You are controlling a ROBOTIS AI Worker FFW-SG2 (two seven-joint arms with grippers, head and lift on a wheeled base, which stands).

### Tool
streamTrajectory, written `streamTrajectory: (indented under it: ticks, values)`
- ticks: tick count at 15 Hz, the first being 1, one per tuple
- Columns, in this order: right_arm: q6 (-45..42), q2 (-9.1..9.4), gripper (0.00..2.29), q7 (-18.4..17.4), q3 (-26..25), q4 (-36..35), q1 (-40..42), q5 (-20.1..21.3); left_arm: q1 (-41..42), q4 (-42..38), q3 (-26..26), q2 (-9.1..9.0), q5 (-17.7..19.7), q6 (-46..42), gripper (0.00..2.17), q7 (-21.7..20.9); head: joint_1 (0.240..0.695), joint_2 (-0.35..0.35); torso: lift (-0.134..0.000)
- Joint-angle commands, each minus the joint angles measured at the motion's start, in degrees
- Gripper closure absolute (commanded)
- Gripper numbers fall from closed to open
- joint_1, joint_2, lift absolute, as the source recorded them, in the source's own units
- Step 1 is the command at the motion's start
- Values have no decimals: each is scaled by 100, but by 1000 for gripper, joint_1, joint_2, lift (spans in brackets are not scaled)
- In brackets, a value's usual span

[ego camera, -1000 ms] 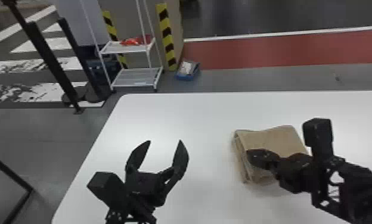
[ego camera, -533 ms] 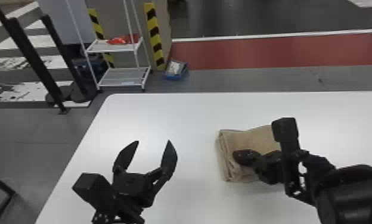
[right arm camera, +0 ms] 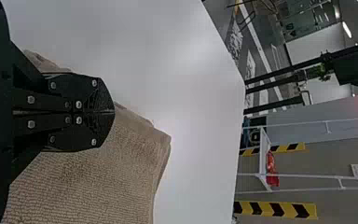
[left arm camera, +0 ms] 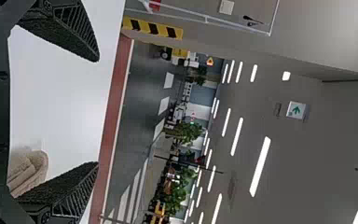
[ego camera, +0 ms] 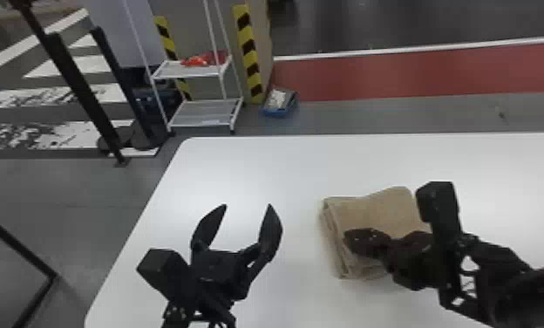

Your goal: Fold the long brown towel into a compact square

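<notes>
Folded tan-brown cloth towel [ego camera: 380, 213] under R black flat-fingered gripper [ego camera: 348, 239], clenched.
L black flat-fingered gripper [ego camera: 248, 206] released, to towel's left, apart. Qty: 1 towel, 2 grippers.

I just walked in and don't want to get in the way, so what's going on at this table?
A two-armed robot is folding a brown towel, which lies in a compact, layered bundle on the white table. Its right claw is shut at the towel; whether it pinches any cloth I can't tell. The left claw is open and empty, off to the towel's left.
</notes>
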Motion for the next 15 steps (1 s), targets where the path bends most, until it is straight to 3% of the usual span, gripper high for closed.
streamTrajectory:
  ticks: [1, 3, 7, 11, 15]
  values:
    - [145, -14, 1781, 208, -574, -711, 444, -66, -2, -5, 8, -24, 10, 0, 87, -1, 695, 230, -123]
    - [1094, -102, 1781, 674, -1163, -1370, 805, -23, -2, 4, 26, -24, 36, 0, 87, -1, 695, 215, -123]
    - [1850, -163, 1781, 1377, -2139, -1897, 1358, 21, -73, 66, -1, -24, 45, 0, 87, -1, 695, 131, -123]
    - [2219, -225, 1781, 1316, -1963, -1423, 822, 382, -99, 110, -45, -24, 45, 0, 87, -1, 695, 51, -123]
    - [2448, -146, 1781, 1113, -1392, -764, 102, 768, -64, 74, -9, 0, 54, 0, 87, -1, 695, 42, -123]
